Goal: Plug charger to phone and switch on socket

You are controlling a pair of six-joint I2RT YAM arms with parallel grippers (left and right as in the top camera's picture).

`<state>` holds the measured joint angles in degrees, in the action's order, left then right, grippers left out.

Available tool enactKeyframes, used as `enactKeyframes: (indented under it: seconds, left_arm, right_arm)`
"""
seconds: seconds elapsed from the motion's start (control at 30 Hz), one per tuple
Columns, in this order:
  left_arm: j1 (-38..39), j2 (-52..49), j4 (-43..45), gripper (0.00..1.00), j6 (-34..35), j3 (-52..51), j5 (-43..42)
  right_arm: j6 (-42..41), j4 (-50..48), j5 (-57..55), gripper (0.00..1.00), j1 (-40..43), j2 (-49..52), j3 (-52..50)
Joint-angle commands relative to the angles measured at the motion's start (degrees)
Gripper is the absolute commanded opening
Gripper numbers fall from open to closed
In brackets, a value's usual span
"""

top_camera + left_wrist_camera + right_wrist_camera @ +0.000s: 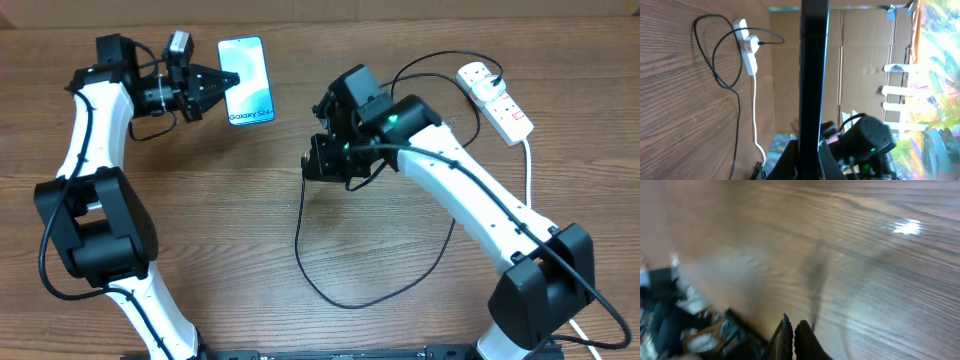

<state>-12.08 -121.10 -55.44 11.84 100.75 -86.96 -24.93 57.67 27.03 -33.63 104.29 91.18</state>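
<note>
Black charger [297, 245] loops from the socket [497, 100] into the right gripper [793, 322], pinched tight — left gripper [222, 82] clamps the phone [250, 75] alongside.

Tally on the table [230, 220]: singles, save the arms and what they carry.
One phone [246, 80]. One charger [300, 240], a single long black cable. One socket [497, 100], with one thick white cord [528, 170] off it. Two arms: left arm [95, 130], right arm [470, 195]. Two grippers, one to each arm: left gripper [228, 82], right gripper [793, 323]. Two fingers [805, 345] show on the right one in its wrist view. One table under all.
</note>
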Motion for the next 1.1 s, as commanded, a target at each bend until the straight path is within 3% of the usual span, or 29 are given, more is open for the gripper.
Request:
enactKeyframes:
  seconds: [0.0, 0.5, 0.7, 0.83, 0.93, 1.07]
  left_arm:
    - [-0.9, 1.9, 0.2, 0.04, 0.1, 1.4, -2.0]
    - [-2.3, 1.9, 0.0, 0.04, -0.2, 1.4, 2.6]
    - [-2.3, 1.9, 0.0, 0.04, -0.2, 1.4, 3.6]
    - [-2.3, 1.9, -0.2, 0.04, -0.2, 1.4, 3.6]
    - [-2.3, 1.9, -0.2, 0.04, -0.2, 1.4, 3.6]
    - [-2.3, 1.9, -0.2, 0.04, -0.2, 1.4, 3.6]
  right_arm:
    - [-6.4, -2.0, -9.2, 0.03, -0.9, -1.6, -3.4]
    - [-14.5, -21.3, -9.1, 0.06, -0.9, -1.5, -19.3]
    - [-17.2, -22.9, -9.4, 0.36, -0.9, -1.5, -19.3]
    - [-18.8, -24.9, -9.7, 0.73, -0.9, -1.5, -19.3]
    - [-18.8, -26.2, -10.8, 0.82, -0.9, -1.5, -19.3]
    - [-18.8, -27.4, -14.2, 0.85, -0.9, -1.5, -19.3]
